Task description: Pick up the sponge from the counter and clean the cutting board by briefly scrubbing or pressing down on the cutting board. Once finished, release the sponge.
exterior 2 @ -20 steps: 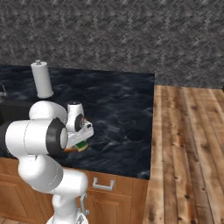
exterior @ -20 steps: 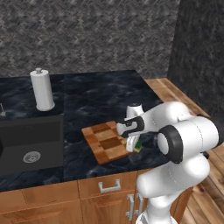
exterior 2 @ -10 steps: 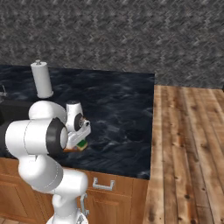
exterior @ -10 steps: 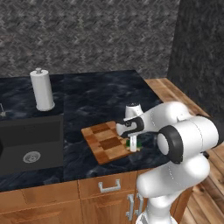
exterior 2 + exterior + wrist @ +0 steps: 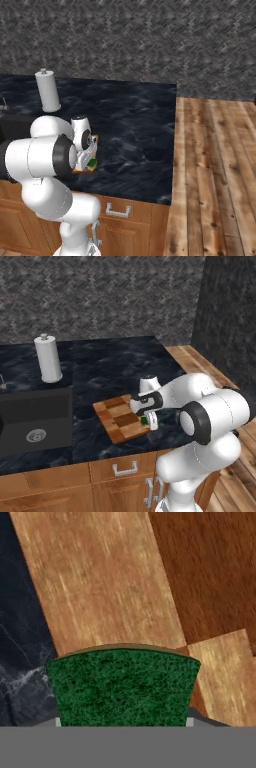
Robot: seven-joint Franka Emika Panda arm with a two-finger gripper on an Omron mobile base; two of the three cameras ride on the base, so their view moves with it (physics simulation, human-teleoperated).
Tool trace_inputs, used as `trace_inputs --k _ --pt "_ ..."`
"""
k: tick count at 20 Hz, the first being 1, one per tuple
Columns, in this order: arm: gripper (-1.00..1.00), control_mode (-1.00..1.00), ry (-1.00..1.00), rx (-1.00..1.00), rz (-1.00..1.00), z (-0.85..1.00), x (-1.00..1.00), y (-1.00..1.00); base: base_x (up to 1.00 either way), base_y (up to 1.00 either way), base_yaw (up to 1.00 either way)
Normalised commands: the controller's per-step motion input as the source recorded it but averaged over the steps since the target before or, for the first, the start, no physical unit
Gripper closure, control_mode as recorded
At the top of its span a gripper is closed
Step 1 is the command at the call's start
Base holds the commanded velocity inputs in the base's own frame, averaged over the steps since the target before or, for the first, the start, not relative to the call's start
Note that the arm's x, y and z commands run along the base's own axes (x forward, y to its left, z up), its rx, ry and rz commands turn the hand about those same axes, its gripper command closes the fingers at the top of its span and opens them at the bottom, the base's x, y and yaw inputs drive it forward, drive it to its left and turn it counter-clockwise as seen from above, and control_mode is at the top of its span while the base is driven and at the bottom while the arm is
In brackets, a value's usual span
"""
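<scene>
The checkered wooden cutting board (image 5: 120, 417) lies on the dark marbled counter (image 5: 115, 371) near its front edge. My gripper (image 5: 150, 421) points down over the board's right end, shut on the sponge (image 5: 145, 420), whose dark green face shows between the fingers. In the right base view the gripper (image 5: 91, 159) and the sponge (image 5: 93, 162) sit just right of my arm, which covers most of the board. The hand view has the green sponge (image 5: 122, 687) low over the board's light and dark blocks (image 5: 115, 587), with the counter (image 5: 20, 637) at the left. Whether it touches the board, I cannot tell.
A paper towel roll (image 5: 48, 358) stands at the back left of the counter. The black sink basin (image 5: 30, 418) lies left of the board. Wooden cabinets with silver handles (image 5: 124, 469) run below. Wooden floor (image 5: 215, 165) begins past the counter's right edge.
The gripper with the sponge has shifted slightly left, further over the board's right end. The board has not moved.
</scene>
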Motion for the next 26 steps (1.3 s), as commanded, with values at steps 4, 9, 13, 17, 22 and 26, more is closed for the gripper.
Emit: trace_inputs --k 4,9,13,17,22,26 --pt "1.00 -1.00 0.00 0.00 0.20 -0.04 0.00 0.29 0.00 0.00 0.00" --pt "1.00 -1.00 0.00 0.00 0.13 -0.29 0.00 0.13 0.00 0.00 0.00" --pt "1.00 -1.00 0.00 0.00 0.10 -0.36 0.02 0.00 0.00 0.00 0.00" --pt "1.00 -1.00 0.00 0.00 0.11 -0.33 0.14 0.00 0.00 0.00 0.00" --pt "1.00 -1.00 -0.07 0.04 0.05 -0.17 0.23 0.05 0.00 0.00 0.00" --pt "1.00 -1.00 -0.15 0.07 0.00 -0.03 0.27 0.16 0.00 0.00 0.00"
